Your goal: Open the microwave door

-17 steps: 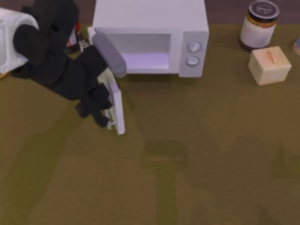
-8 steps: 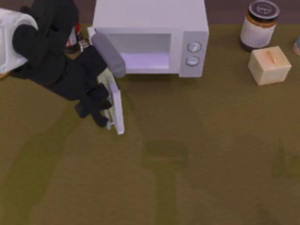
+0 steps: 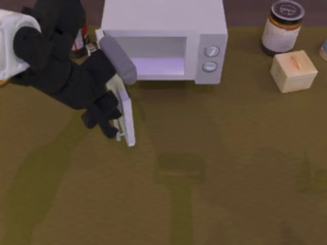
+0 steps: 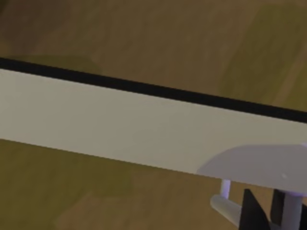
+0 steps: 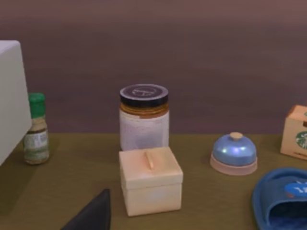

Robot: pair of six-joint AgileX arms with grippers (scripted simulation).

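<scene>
The left gripper [image 3: 116, 127] is clamped on the slim handle [image 3: 120, 133] of the microwave door [image 3: 126, 120], which stands swung out roughly square to the microwave [image 3: 163, 38] beyond it. The opening stroke looks nearly complete; next, release and retreat clear. The left arm reaches in from the left, wrist low. The right gripper is out of view.

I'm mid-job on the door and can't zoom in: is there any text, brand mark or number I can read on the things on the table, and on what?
No text can be read in any view.
Jar: round mark on its dark lid, pale label, both too blurred to read.
Spice bottle: label print too small.
Carton: round green logo, no legible words.
Blue slipper: white mark, unreadable.
Microwave: two plain knobs, no visible markings.
</scene>
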